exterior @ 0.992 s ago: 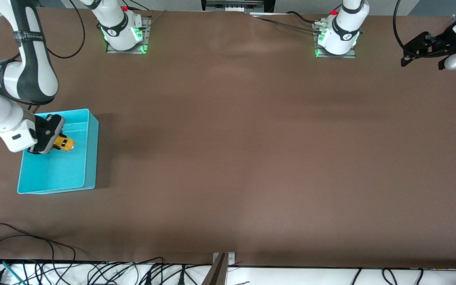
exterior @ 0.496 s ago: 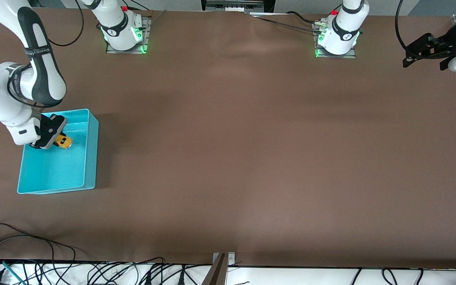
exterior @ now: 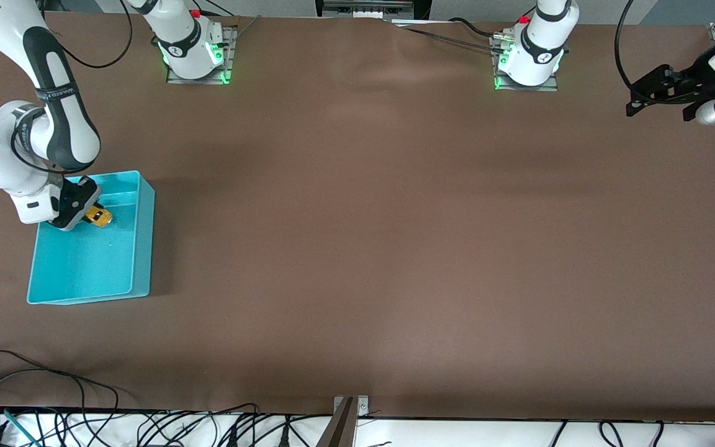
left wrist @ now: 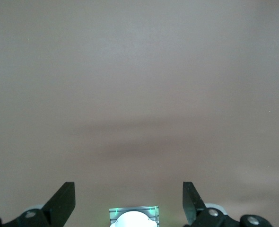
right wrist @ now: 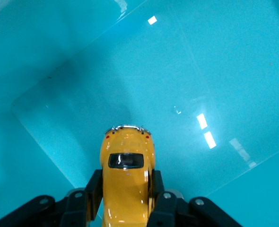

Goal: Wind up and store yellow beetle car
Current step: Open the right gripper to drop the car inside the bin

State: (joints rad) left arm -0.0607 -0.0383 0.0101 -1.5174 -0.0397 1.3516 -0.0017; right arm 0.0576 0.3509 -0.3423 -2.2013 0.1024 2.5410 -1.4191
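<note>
Now that the right gripper (exterior: 78, 211) has sunk lower into the bin (exterior: 140, 248) than it was a second ago, you have the car (exterior: 99, 216) down inside the walls, toward the corner of the bin that is farther from the front camera and nearer the right arm's base. In the right wrist view the car (right wrist: 126, 184) sits pinched at its sides between the two fingers (right wrist: 93, 194), tail pointing out over the glossy blue floor, so your grip is closed on it and nothing has been let go yet. I'd judge the storing step nearly done: what's left is for you to set it on the floor and open up (whether its wheels already touch the bottom, I can't tell). The bin holds nothing else that shows. Your left gripper (left wrist: 129, 201) waits over bare table at the left arm's end, its fingers spread wide and empty.
</note>
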